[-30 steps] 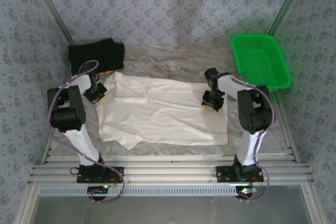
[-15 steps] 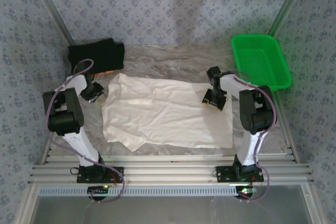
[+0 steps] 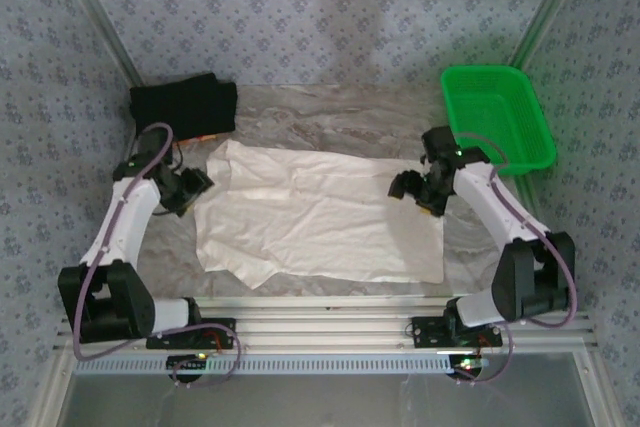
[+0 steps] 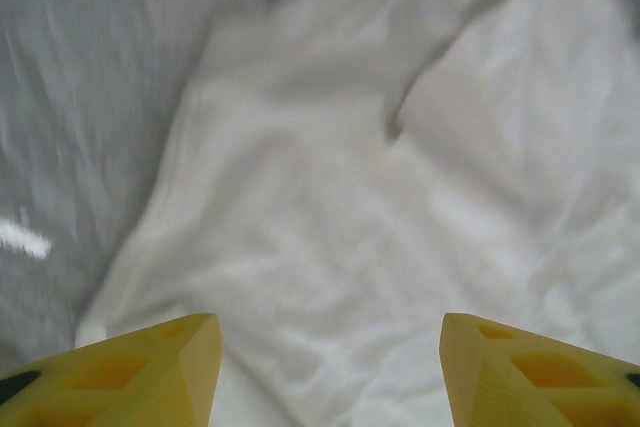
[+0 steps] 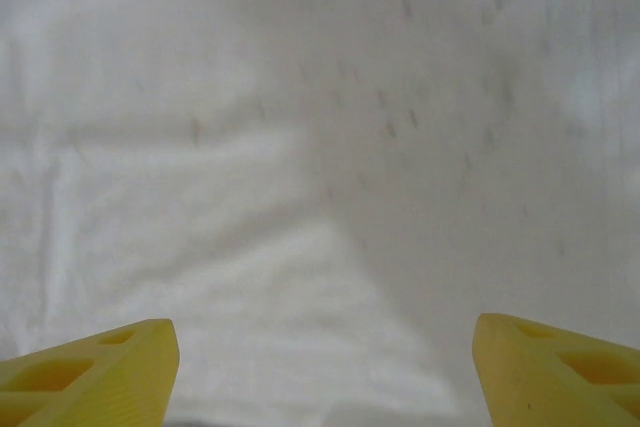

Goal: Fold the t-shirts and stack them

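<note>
T-shirt, cream-white (image 3: 320, 212): spread flat mid-table, between the two grippers.
Left gripper (image 4: 330, 372): jaws apart, nothing between them; poised over the shirt's left edge, where the cloth lies rumpled.
Right gripper (image 5: 325, 367): jaws wide, empty; over the right-hand side of the cloth.
Handling, as judged: light, limp, no stiffness at all; sure to sag and crease once lifted; little slip in a grip; not fragile.
Best hold, as judged: pinch at edges or corners, both sides together, so that a fold carries across evenly.
Risk: catching an extra layer, or dragging the cloth askew.
Second t-shirt, black (image 3: 183, 105): a compact folded bundle at the far left corner of the table (image 3: 330, 112), apart from both grippers.
Green basket (image 3: 482, 70): far right.
</note>
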`<state>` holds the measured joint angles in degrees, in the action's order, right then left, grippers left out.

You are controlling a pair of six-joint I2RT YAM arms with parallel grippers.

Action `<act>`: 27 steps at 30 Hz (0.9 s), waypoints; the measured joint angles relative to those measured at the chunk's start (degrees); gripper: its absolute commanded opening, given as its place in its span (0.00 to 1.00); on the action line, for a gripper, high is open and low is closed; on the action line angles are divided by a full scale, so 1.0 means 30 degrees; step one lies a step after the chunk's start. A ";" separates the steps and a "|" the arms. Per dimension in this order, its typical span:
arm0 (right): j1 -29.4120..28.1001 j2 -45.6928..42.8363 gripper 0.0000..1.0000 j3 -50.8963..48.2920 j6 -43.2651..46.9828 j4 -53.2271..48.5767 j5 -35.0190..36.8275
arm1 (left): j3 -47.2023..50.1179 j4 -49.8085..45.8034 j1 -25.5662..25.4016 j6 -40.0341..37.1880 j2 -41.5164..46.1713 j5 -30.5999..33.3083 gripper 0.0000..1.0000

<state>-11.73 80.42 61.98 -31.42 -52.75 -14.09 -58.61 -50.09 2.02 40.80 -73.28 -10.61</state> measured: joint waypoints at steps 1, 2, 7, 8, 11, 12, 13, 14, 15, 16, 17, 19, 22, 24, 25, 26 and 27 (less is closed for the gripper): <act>0.0022 -0.0466 0.81 -0.0714 0.0022 -0.0495 -0.0364 | 0.0670 -0.0488 -0.0342 0.0262 0.0466 -0.0189 0.59; 0.0051 -0.0852 0.81 -0.1290 0.0073 -0.0903 -0.0648 | 0.1180 -0.0882 -0.0554 0.0474 0.0874 -0.0248 0.59; 0.0087 -0.3067 0.83 -0.3963 0.0073 -0.2688 -0.1800 | 0.3730 -0.2943 -0.0969 0.2011 0.3614 -0.0335 0.60; 0.0131 -0.3417 0.83 -0.4291 0.0066 -0.2885 -0.1916 | 0.4080 -0.3045 -0.0969 0.2273 0.3876 -0.0342 0.60; 0.0444 -0.4255 0.83 -0.5173 0.0073 -0.3198 -0.2368 | 0.5173 -0.3016 -0.0882 0.3089 0.4014 -0.0321 0.60; 0.0546 -0.4371 0.84 -0.5348 0.0080 -0.3220 -0.2528 | 0.5530 -0.2805 -0.0772 0.3315 0.3949 -0.0321 0.60; 0.0641 -0.4430 0.84 -0.5493 0.0087 -0.3220 -0.2674 | 0.5901 -0.2565 -0.0590 0.3519 0.3847 -0.0321 0.60; 0.0692 -0.4444 0.84 -0.5588 0.0146 -0.3220 -0.2761 | 0.6186 -0.2288 -0.0379 0.3679 0.3745 -0.0321 0.59; 0.0743 -0.4444 0.84 -0.5661 0.0182 -0.3220 -0.2856 | 0.6528 -0.1902 -0.0087 0.3825 0.3606 -0.0313 0.59; 0.0765 -0.4444 0.84 -0.5727 0.0248 -0.3220 -0.2929 | 0.6892 -0.1428 0.0270 0.3956 0.3475 -0.0321 0.59; 0.0787 -0.4466 0.84 -0.5770 0.0299 -0.3257 -0.3002 | 0.7191 -0.1049 0.0546 0.4029 0.3381 -0.0313 0.58; 0.0867 -0.4626 0.84 -0.5923 0.0364 -0.3264 -0.3118 | 0.7737 -0.0277 0.1151 0.4124 0.3235 -0.0211 0.56; 0.1064 -0.5100 0.83 -0.6266 0.0415 -0.3308 -0.3235 | 0.8058 0.0947 0.1566 0.4160 0.3075 -0.0277 0.52; 0.1166 -0.5304 0.83 -0.6390 0.0437 -0.3359 -0.3271 | 0.8160 0.1749 0.1581 0.4138 0.2929 -0.0415 0.49; 0.1209 -0.5377 0.83 -0.6419 0.0437 -0.3359 -0.3293 | 0.8255 0.2171 0.1581 0.4109 0.2878 -0.0539 0.48; 0.1209 -0.5413 0.83 -0.6433 0.0437 -0.3351 -0.3322 | 0.8386 0.2572 0.1581 0.4095 0.2863 -0.0634 0.47; 0.1209 -0.5421 0.83 -0.6448 0.0437 -0.3359 -0.3330 | 0.8517 0.2900 0.1581 0.4087 0.2863 -0.0707 0.46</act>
<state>-8.10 64.16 42.63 -30.11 -62.83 -24.08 -33.06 -41.39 6.76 53.06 -64.69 -12.73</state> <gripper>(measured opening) 0.833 0.482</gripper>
